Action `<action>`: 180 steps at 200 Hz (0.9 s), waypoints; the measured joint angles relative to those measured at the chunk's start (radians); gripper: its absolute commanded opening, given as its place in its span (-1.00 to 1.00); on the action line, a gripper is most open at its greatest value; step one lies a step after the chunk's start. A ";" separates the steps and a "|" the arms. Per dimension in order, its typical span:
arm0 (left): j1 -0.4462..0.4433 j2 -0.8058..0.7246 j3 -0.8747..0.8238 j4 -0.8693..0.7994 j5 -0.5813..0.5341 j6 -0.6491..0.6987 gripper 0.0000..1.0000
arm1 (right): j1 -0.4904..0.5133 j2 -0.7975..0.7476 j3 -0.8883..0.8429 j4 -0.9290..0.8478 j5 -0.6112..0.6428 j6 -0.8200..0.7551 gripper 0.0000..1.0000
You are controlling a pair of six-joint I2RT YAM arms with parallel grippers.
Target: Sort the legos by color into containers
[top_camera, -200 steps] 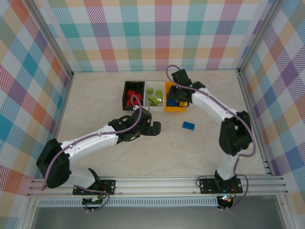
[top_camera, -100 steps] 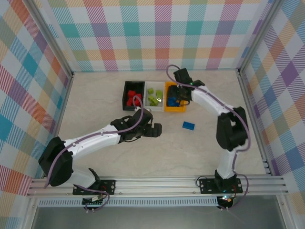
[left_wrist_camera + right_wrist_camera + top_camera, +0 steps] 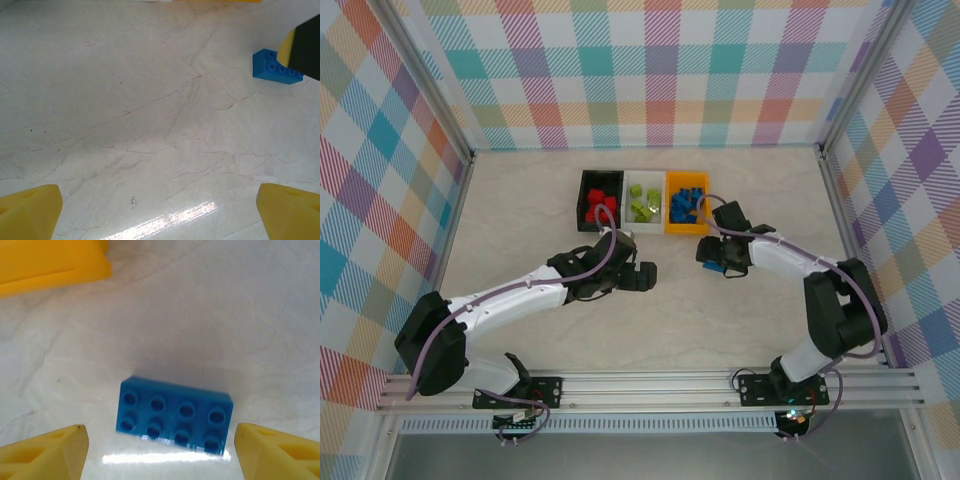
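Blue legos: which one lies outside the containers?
The eight-stud blue brick on the table, under the right end effector; the other blue ones sit in the orange bin.

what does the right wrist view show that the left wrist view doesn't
Right wrist: the blue brick whole from above, all eight studs, between the fingertips of the open right pincer. Left wrist: the open left pincer over a wide stretch of bare table, the right pincer's black-and-yellow tip covering the brick's end. Both: that blue brick on the table.
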 measured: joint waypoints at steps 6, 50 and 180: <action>0.000 0.000 0.000 0.000 0.000 0.000 1.00 | -0.004 0.013 0.002 0.013 -0.002 -0.002 0.55; 0.000 -0.013 -0.012 0.000 0.000 0.000 1.00 | -0.011 0.038 0.002 0.063 -0.004 -0.013 0.56; 0.000 -0.013 -0.024 0.001 0.003 0.000 1.00 | 0.138 0.103 0.051 -0.018 -0.005 -0.060 0.53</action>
